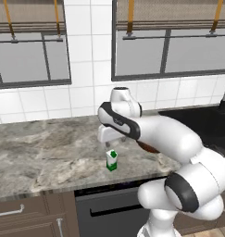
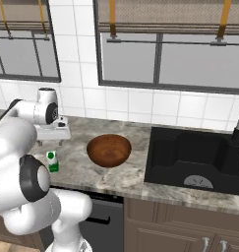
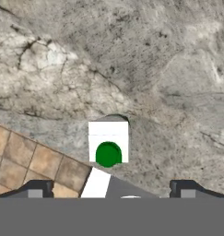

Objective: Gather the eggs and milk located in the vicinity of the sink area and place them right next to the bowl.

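The milk carton (image 1: 112,160) stands upright near the front edge of the marble desk (image 1: 44,152), left of the wooden bowl (image 2: 108,149) and apart from it; the claw (image 3: 111,189) hovers above the carton, released, fingers wide.

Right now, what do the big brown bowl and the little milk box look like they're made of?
The bowl looks like wood: warm brown, with a glossy sheen inside. The milk looks like a cardboard carton: flat white sides, folded gabled top, green base and mark, a matte finish. Being rendered, both are guesses.
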